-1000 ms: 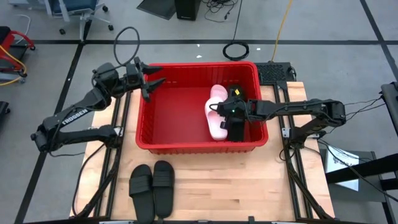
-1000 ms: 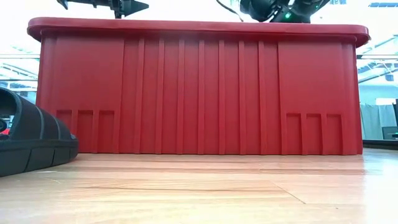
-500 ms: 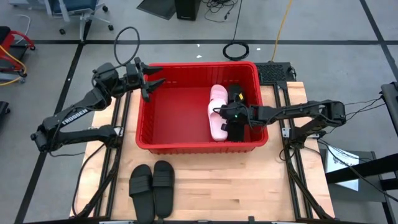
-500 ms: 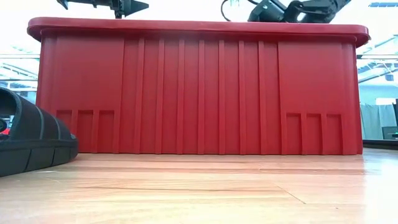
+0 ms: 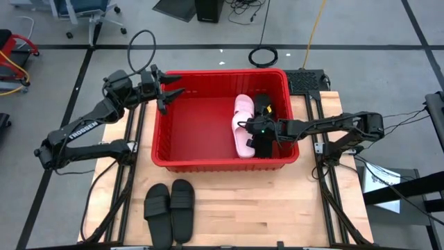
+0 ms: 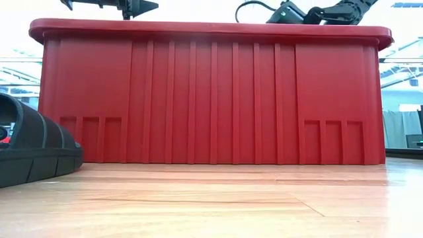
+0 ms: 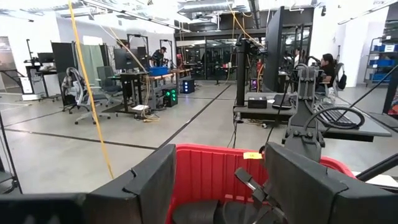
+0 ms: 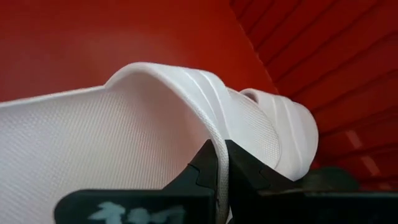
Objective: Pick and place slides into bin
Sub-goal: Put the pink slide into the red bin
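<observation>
The red bin [image 5: 208, 161] stands mid-table. Inside it, toward its right wall, lie two light pink slides [image 5: 243, 125], with black slides [image 5: 262, 105] beside them against that wall. My right gripper [image 5: 252, 129] reaches down into the bin from the right and is shut on the nearer pink slide [image 8: 112, 143]; the other pink slide [image 8: 283, 134] lies just beyond it. My left gripper [image 5: 173, 93] hovers open over the bin's far left corner, holding nothing. Two black slides [image 5: 170, 207] rest sole-down on the table in front of the bin. My right gripper pinches the edge of the pink slide's wide strap [image 8: 211, 140] between its two fingers. The fingers slant down into the bin from the table's right side. Whether the slide's sole rests on the bin's floor I cannot tell.
The bin's thick rim [image 6: 211, 28] and tall walls surround the right gripper. In the low view one black slide [image 6: 33, 152] sits left of the bin's front wall. Bare wooden table [image 5: 277, 208] lies in front of the bin, right of the black pair.
My right gripper has sunk lower into the bin, still shut on the pink slide's strap, and the slide has come down with it beside the other pink one. My left gripper has kept still.
</observation>
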{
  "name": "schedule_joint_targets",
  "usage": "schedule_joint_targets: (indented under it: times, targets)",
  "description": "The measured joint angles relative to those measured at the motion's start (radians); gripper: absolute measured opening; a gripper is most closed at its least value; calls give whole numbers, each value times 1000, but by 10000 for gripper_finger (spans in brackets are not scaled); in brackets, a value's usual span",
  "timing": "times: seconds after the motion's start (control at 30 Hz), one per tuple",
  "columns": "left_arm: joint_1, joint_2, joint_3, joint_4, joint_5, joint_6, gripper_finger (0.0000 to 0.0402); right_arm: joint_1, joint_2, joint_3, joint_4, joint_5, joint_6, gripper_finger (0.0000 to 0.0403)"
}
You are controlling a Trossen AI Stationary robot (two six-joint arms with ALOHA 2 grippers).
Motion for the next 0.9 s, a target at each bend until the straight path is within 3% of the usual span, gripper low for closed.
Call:
schedule_joint_targets:
  times: [0.37,0.9]
  targets:
    - [-9,0,0,-1,25,-1,250,-1,17,0,2,-5,-8,42]
    - [-15,0,0,-2,27,1,250,53,15,-2,-5,-28,-61,186]
